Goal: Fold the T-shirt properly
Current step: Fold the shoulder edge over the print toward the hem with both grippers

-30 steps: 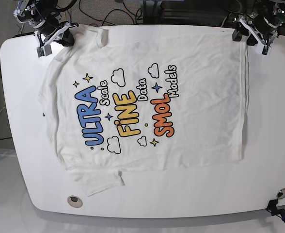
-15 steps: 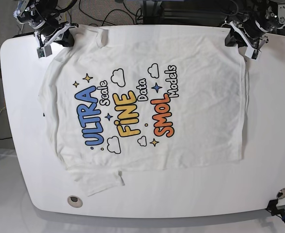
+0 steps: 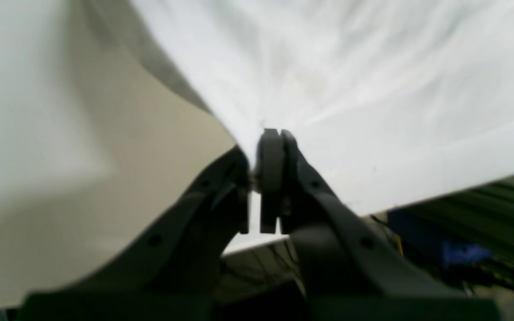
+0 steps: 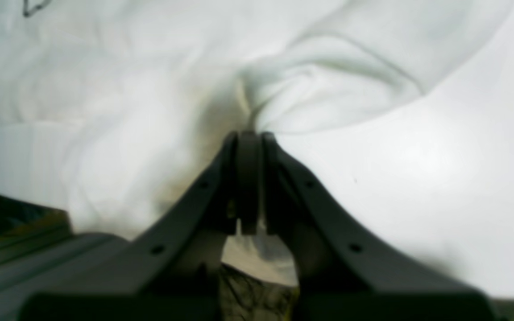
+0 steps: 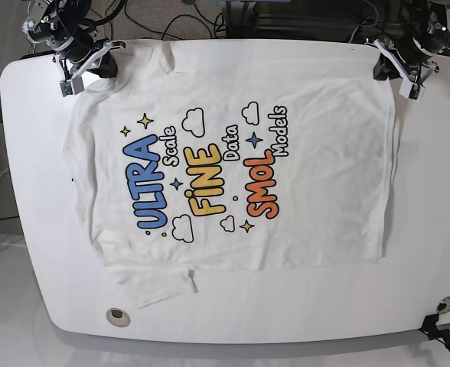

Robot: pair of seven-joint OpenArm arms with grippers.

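Observation:
The T-shirt [image 5: 210, 176] lies flat and print-up on the white table [image 5: 286, 313], with its hem toward the right of the base view. My left gripper [image 5: 399, 75] is at the shirt's far right corner. In the left wrist view this gripper [image 3: 271, 133] is shut on the edge of the white cloth [image 3: 373, 89]. My right gripper [image 5: 83, 70] is at the far left corner by the sleeve. The right wrist view shows the right gripper [image 4: 249, 133] shut on a bunched fold of cloth [image 4: 127, 89].
A sleeve [image 5: 152, 289] sticks out toward the table's near edge. A round grommet [image 5: 118, 315] is set in the table at the front left, and a black clamp [image 5: 438, 327] sits at the front right. Cables [image 5: 179, 19] run behind the far edge.
My left gripper moved in onto the shirt's far right corner and closed on it. The shirt and its print shifted slightly to the right. The right gripper kept its hold.

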